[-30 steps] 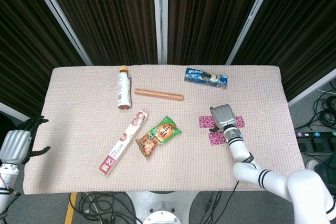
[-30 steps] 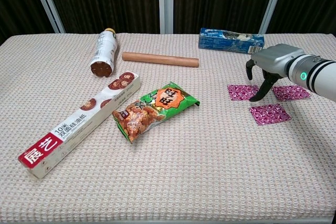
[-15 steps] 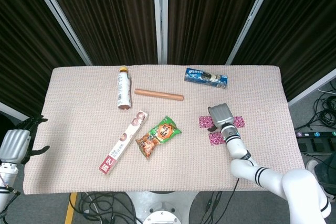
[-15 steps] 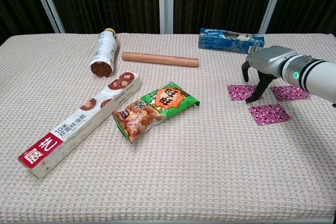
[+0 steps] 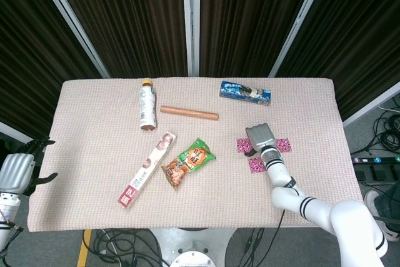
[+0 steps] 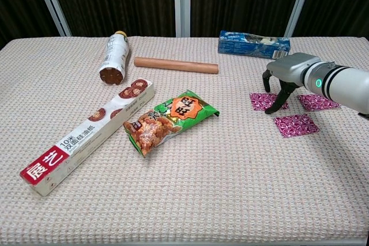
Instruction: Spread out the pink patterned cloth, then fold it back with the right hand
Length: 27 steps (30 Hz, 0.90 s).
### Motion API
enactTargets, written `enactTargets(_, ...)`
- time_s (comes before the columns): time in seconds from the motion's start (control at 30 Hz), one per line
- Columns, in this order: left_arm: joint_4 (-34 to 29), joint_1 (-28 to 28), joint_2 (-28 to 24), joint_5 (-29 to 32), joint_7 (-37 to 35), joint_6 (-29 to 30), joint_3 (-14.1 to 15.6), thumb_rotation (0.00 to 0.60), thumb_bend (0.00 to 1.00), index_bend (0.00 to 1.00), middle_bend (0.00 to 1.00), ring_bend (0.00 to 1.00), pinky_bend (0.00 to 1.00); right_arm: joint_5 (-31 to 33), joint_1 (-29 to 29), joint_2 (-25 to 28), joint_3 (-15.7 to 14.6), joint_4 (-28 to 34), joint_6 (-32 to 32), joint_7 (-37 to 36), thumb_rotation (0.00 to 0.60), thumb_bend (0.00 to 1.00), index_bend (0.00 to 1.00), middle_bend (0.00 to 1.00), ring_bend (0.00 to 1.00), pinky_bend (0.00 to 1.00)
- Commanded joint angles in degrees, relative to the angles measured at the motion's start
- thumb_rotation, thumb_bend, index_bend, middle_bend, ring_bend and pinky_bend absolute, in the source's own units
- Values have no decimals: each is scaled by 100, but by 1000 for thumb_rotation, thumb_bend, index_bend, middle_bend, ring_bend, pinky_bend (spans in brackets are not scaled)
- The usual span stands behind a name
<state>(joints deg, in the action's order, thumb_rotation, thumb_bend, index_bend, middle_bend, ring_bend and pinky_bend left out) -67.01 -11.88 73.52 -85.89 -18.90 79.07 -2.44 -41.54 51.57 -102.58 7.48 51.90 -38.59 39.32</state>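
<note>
The pink patterned cloth [image 6: 295, 125] lies on the right side of the table. It shows as patches to the left, right and front of my right hand [image 6: 286, 74]. In the head view the cloth [image 5: 257, 165] is partly hidden under the right hand [image 5: 260, 137]. That hand arches over the cloth's left part, fingers [image 6: 278, 101] apart and pointing down, tips at the cloth, nothing gripped. My left hand [image 5: 19, 171] hangs beyond the table's left edge, fingers apart and empty.
A green snack bag [image 6: 168, 120] and a long box [image 6: 89, 135] lie mid-table. A bottle [image 6: 111, 59] on its side and a wooden rod [image 6: 176, 64] sit further back. A blue packet [image 6: 253, 44] lies behind the right hand.
My right hand has slid a little to the left over the cloth. The cloth patches have stayed where they were. The left hand has barely shifted.
</note>
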Motion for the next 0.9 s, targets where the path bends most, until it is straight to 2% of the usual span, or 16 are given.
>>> enactTargets(0.03,15,2,3,7,-11,-7,0,600,48,286,287,237,335,41,14,-20,-5,-35,38,23,396,35,384,1000,1000,1000)
enactTargets(0.23,50,2,19,5,-42,-18,7,600,47,286,287,237,335,42,23,-30,0,-44,56,-21,408,55,433,1000,1000,1000)
enactTargets(0.43,69,9,19,7,-70,-16,9,600,48,286,287,237,335,-37,-1,-40,6,-47,51,-149,508,62,490,1000,1000,1000)
enactTargets(0.67,56,15,10,-2,-81,2,10,600,47,286,287,237,335,-82,-21,3,40,26,-12,-229,520,71,493,1000,1000,1000)
enactTargets(0.9,-11,4,-16,-18,-72,3,9,600,47,286,287,237,335,-179,-61,355,139,487,-230,-336,524,72,493,1000,1000,1000)
